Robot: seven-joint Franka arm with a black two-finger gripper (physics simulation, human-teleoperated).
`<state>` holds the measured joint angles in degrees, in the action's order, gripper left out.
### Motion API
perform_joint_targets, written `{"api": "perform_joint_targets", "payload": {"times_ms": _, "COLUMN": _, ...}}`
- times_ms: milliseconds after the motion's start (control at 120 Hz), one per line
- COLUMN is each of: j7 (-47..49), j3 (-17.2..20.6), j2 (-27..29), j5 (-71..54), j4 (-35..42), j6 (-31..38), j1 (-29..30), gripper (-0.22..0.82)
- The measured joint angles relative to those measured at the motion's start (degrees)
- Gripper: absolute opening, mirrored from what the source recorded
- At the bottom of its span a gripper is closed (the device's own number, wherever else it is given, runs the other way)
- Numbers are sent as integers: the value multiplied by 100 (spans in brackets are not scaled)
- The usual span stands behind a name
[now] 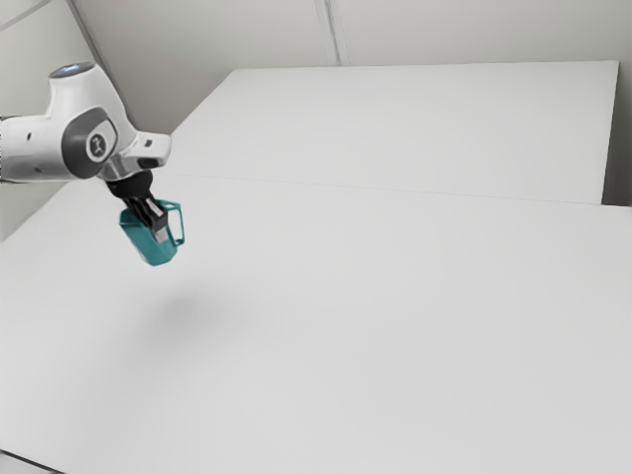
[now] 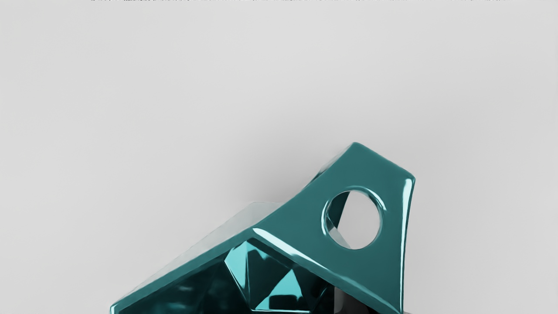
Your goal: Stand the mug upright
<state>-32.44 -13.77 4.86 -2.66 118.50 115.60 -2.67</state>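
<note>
The black gripper points down at the exterior view's left, with its fingers at the teal faceted mug. The gripper is shut on the mug's wall. Held above the table, the mug leans to one side, its rim at the hand and its handle toward the exterior view's right. In the wrist view the mug shows its handle piece with a round hole and part of its dark, shiny inside. A dark finger part shows at the bottom edge, inside the mug; the other finger is hidden.
The white table spreads out below and toward the exterior view's right, with a soft shadow under the mug. Behind it lies another white surface, near the pale wall.
</note>
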Motion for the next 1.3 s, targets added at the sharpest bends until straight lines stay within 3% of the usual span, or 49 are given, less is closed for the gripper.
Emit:
{"api": "perform_joint_targets", "payload": {"times_ms": 233, "j7": 719, "j3": 585, "j2": 60, "j5": -81, "j4": 281, "j6": 63, "j1": 47, "gripper": -17}}
{"api": "perform_joint_targets", "payload": {"times_ms": 617, "j7": 1819, "j3": 1052, "j2": 392, "j5": -104, "j4": 1037, "j6": 234, "j1": 60, "gripper": -17}}
{"api": "perform_joint_targets", "payload": {"times_ms": 1300, "j7": 3089, "j3": 1096, "j2": -130, "j5": -506, "j4": 1415, "j6": 1223, "j1": -190, "gripper": -17}}
